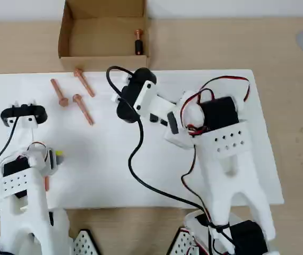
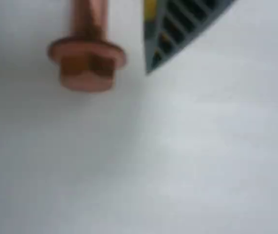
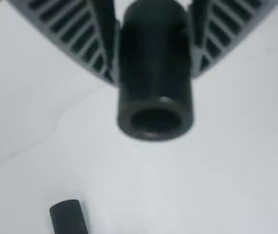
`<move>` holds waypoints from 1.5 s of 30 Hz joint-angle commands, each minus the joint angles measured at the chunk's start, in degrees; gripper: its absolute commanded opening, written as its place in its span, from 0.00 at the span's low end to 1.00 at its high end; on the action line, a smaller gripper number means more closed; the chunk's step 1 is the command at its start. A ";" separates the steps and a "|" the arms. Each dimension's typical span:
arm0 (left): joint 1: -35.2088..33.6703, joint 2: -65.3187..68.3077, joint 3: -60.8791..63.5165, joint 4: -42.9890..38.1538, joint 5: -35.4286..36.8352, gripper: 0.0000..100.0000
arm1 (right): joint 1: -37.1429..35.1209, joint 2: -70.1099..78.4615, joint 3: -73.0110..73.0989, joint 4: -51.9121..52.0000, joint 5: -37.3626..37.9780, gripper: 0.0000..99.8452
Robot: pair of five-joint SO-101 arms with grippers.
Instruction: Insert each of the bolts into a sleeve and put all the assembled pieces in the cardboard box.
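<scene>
My right gripper (image 3: 153, 68) is shut on a black sleeve (image 3: 154, 97), which hangs above the white sheet with its open end showing. In the high view this gripper (image 1: 163, 120) is at the sheet's middle. A second black sleeve (image 3: 68, 217) lies on the sheet close by. My left gripper (image 1: 52, 169) is low at the sheet's left, open, with one fingertip (image 2: 177, 29) beside a copper bolt (image 2: 86, 63) that lies on the sheet, a gap between them. Three more copper bolts (image 1: 59, 92) (image 1: 84, 81) (image 1: 82, 108) lie at the back left. The cardboard box (image 1: 65, 40) holds one bolt in a sleeve (image 1: 138, 41).
The white sheet (image 1: 103, 170) covers most of the wooden table. A black cable (image 1: 132, 154) loops across the sheet between the arms. The box stands just beyond the sheet's far edge.
</scene>
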 commanded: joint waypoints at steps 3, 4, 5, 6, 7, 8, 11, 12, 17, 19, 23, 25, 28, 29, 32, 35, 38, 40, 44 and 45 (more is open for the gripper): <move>0.62 -1.19 -0.35 -0.53 0.09 0.26 | 0.57 -2.24 -1.36 0.26 -0.44 0.06; 0.62 -1.19 -0.35 -0.44 0.09 0.26 | 0.57 -2.24 -1.36 0.26 -0.44 0.06; 0.44 -1.19 -0.35 -0.44 0.09 0.24 | 0.57 -2.24 -1.36 0.26 -0.44 0.06; 0.44 -1.19 -0.35 -0.44 0.09 0.22 | 0.57 -2.24 -1.45 0.26 -0.44 0.06; 0.44 -1.19 -0.44 -0.44 0.09 0.20 | 0.57 -2.24 -1.45 0.26 -0.44 0.06; 0.44 -1.19 -0.44 -0.44 0.09 0.18 | 0.57 -2.24 -1.54 0.26 -0.44 0.06; 0.26 -1.19 -0.35 -0.26 0.18 0.18 | 0.57 -2.24 -1.54 0.26 -0.44 0.06; 0.18 -1.19 -0.18 -0.26 0.70 0.18 | 0.57 -2.24 -1.63 0.26 -0.44 0.06; 0.70 -1.10 -0.53 4.40 1.76 0.17 | 0.66 -2.24 -1.63 0.26 -0.44 0.06; 0.26 -1.10 -0.53 6.15 1.76 0.17 | 0.66 -2.24 -1.63 0.26 -0.35 0.06; 0.18 -1.10 -0.53 7.47 2.11 0.17 | 0.66 -2.24 -1.63 0.18 -0.35 0.06; 0.18 -1.10 -0.53 6.95 3.43 0.17 | 0.66 -2.24 -1.63 0.18 -0.35 0.06; 0.18 -1.10 -0.53 6.15 3.78 0.17 | 0.66 -2.24 -1.63 0.18 -0.35 0.06; 0.18 -1.10 -0.44 5.63 3.78 0.17 | 0.66 -2.24 -1.63 0.18 -0.35 0.06; -0.53 -1.10 -0.79 4.92 3.78 0.17 | 0.66 -2.24 -1.45 0.18 -0.35 0.06; -2.64 -1.10 -1.58 3.25 3.96 0.17 | 0.66 -2.24 -1.45 0.18 -0.35 0.06; -3.52 -1.10 -2.02 1.93 4.84 0.17 | 0.66 -2.24 -1.54 0.18 -0.35 0.06; -3.52 -1.10 -2.11 1.85 4.92 0.17 | 0.66 -2.24 -1.63 0.18 -0.35 0.06; -3.52 -1.10 -1.58 1.32 4.84 0.17 | 0.66 -2.24 -1.63 0.18 -0.35 0.06; -3.43 -1.10 -1.58 1.32 4.84 0.17 | 0.66 -2.24 -1.63 0.18 -0.26 0.06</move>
